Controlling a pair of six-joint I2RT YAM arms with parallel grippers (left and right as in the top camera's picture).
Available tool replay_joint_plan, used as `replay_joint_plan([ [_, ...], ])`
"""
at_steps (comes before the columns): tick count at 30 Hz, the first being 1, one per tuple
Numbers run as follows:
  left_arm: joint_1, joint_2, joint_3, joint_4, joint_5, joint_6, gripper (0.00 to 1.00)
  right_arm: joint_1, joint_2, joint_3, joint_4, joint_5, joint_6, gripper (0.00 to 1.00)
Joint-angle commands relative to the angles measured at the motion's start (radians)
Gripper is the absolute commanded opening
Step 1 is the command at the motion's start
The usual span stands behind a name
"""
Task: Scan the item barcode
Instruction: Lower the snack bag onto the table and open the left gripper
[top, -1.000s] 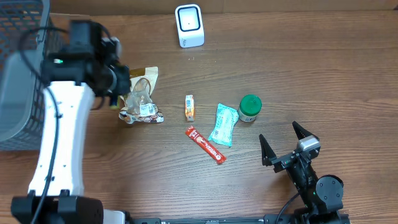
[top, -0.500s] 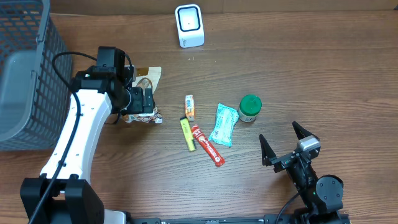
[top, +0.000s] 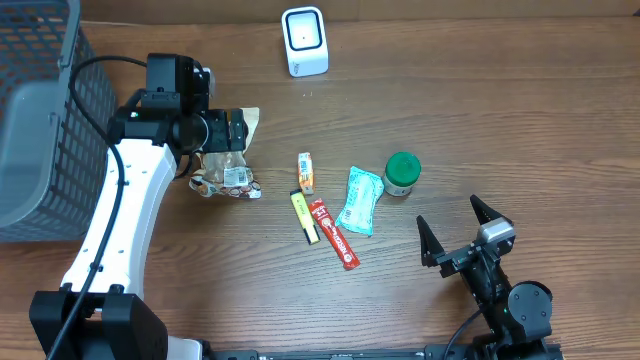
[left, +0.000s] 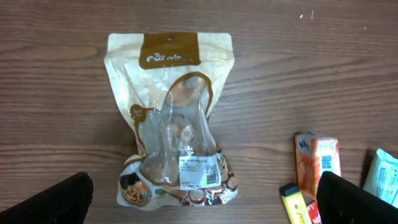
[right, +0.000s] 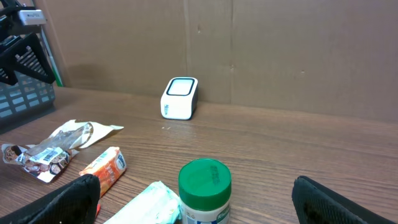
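We see a dark wood-grain table, behind it a plain brown wall with vertical seams, perhaps cardboard, soft even light over it all

The two dark fingers stand wide apart at the lower corners of the view, over the wooden worktop. Roughly midway between them a white jar with a green lid stands upright, touching neither. A pale green packet lies just left of the jar, and an orange carton lies beyond the left finger's tip. Farther left lies a crumpled clear pouch. Well ahead of the fingers a white scanner stands before a cardboard wall. A grey basket sits far left.
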Motion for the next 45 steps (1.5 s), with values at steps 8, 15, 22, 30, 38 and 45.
replay_joint_plan([
  [8, 0.002, 0.2, 0.019, 0.071, -0.051, -0.008, 1.0, -0.001, -0.007, -0.01, 0.003, 0.006, 0.004, 1.0],
  [15, 0.0, 0.361, 0.019, 0.119, -0.051, -0.006, 1.0, -0.001, -0.007, -0.01, 0.003, 0.006, 0.004, 1.0],
  [22, 0.0, 0.42, 0.019, -0.023, -0.023, -0.005, 1.0, -0.001, -0.007, -0.01, 0.003, 0.006, 0.004, 1.0],
  [30, 0.0, 0.401, 0.019, -0.125, -0.026, 0.002, 1.0, -0.001, -0.007, -0.01, 0.003, 0.006, 0.004, 1.0],
  [38, 0.0, 0.218, 0.028, -0.092, -0.023, -0.006, 1.0, -0.001, -0.007, -0.01, 0.003, 0.006, 0.004, 1.0],
  [45, 0.0, 0.004, 0.049, -0.011, -0.023, -0.007, 1.0, -0.001, -0.007, -0.01, 0.003, 0.006, 0.003, 1.0],
])
